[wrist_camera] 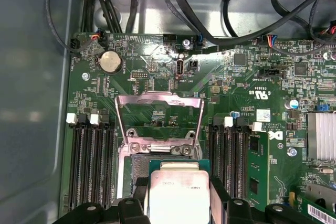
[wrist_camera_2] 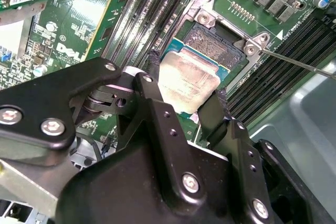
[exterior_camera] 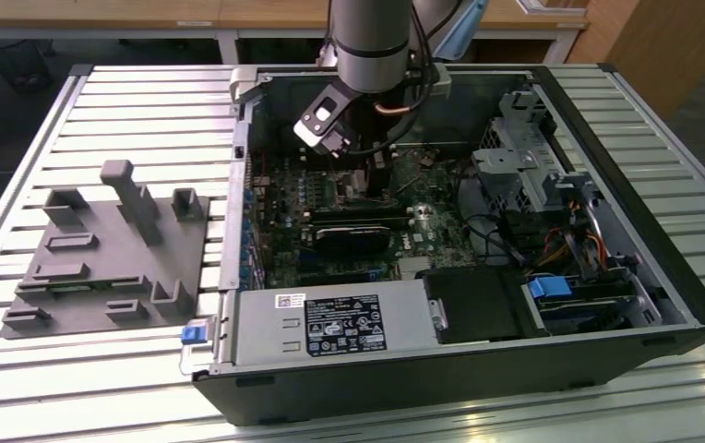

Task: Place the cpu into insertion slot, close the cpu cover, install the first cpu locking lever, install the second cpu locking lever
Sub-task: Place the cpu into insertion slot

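Your claw [wrist_camera_2: 186, 80] grips the cpu [wrist_camera: 176, 192] by two opposite edges, holding it over the insertion slot [wrist_camera_2: 218, 45] in the green motherboard [wrist_camera: 236, 87]. The cpu cover [wrist_camera: 157, 97] stands flipped open just beyond the slot.

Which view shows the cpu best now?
The second wrist view: the cpu shows large, metal top up, held by the gripper at the insertion slot. The first wrist view cuts part of it off; in the exterior view the arm hides it.
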`<state>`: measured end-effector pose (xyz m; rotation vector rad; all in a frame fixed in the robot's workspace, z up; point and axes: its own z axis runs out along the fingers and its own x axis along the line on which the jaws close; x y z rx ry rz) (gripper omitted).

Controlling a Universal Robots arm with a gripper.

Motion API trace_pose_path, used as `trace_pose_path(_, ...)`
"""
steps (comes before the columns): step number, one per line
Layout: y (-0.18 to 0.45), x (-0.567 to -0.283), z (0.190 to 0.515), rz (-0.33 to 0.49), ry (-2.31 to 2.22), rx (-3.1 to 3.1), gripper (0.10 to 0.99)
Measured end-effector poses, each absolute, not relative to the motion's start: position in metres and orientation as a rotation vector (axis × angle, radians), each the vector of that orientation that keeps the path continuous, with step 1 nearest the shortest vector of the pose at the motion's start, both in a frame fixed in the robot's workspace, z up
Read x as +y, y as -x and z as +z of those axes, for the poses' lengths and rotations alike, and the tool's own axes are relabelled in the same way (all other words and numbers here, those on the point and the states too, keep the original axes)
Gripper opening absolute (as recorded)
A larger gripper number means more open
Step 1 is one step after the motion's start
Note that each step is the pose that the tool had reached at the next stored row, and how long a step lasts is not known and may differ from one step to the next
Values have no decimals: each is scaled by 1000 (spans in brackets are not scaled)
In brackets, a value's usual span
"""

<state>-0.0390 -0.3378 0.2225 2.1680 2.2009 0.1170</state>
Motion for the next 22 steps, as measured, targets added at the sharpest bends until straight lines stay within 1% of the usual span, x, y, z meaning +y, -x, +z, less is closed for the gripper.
trace_pose_path(9, 39, -337, 220, 117, -2168, 2201, 541)
trace_pose_path(22, 41, -328, 212, 112, -2166, 2199, 541)
